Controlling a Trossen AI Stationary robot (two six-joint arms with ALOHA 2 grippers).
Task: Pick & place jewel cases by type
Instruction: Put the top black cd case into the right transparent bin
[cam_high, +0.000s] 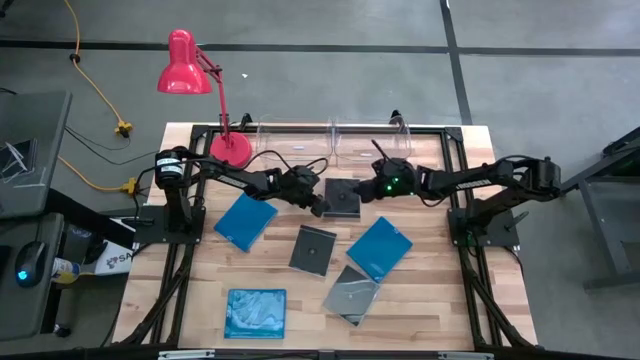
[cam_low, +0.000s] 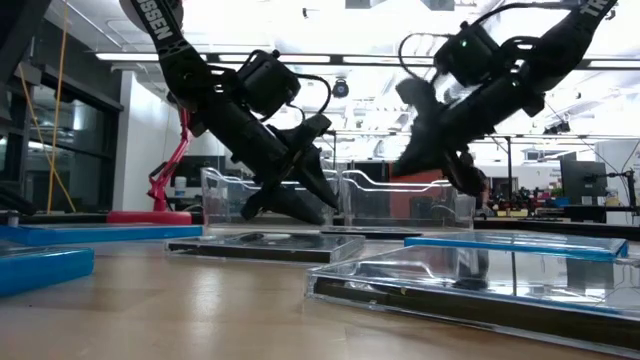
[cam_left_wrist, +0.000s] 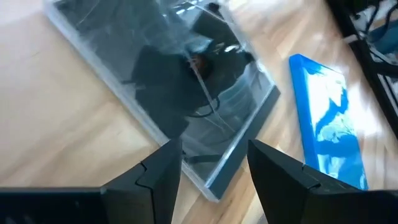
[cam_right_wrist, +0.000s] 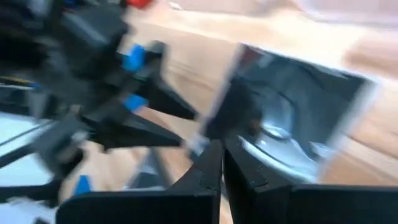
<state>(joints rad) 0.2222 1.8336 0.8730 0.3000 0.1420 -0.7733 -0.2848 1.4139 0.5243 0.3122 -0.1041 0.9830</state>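
Observation:
A dark grey jewel case (cam_high: 342, 197) lies flat on the table near its far edge, between both grippers. My left gripper (cam_high: 320, 206) is open and slants down at the case's left side; in the left wrist view one corner of the case (cam_left_wrist: 214, 180) reaches between its fingers. My right gripper (cam_high: 367, 190) is shut and hangs over the case's right side (cam_right_wrist: 292, 118); in the low view its tips (cam_low: 472, 182) show above the table top. Two more dark cases (cam_high: 313, 249) (cam_high: 352, 294) and three blue cases (cam_high: 246, 220) (cam_high: 380, 247) (cam_high: 256, 312) lie flat on the table. My left gripper (cam_left_wrist: 214, 149) has its open fingers on either side of the dark case's corner, coming slanting down from the table's left. I cannot tell whether either finger (cam_left_wrist: 163, 168) touches it. The case lies flat on the table.
Two clear bins (cam_high: 295, 140) (cam_high: 370, 140) stand along the far edge behind the grippers. A red desk lamp (cam_high: 200, 80) stands at the far left corner. The black frame rails (cam_high: 185, 240) run along the table's sides. Bare wood shows at the near right (cam_high: 450, 310).

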